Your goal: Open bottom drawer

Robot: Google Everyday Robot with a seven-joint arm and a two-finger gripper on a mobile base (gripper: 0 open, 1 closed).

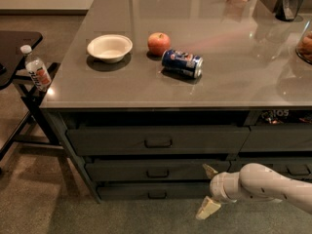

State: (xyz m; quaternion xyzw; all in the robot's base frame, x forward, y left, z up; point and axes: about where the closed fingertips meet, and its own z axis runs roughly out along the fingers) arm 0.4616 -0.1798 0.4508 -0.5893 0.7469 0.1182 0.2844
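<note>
The bottom drawer is the slimmest dark grey front at the foot of the left three-drawer stack, with a small black loop handle at its centre. It is shut. My gripper is low at the right, on a white arm. Its two tan fingertips are spread apart, one by the middle drawer's right end and one lower near the floor. The gripper is open and empty, to the right of the bottom drawer's handle and apart from it.
On the grey counter are a white bowl, an apple and a blue can on its side. A water bottle stands on a black stand at the left. A neighbouring drawer stack is on the right.
</note>
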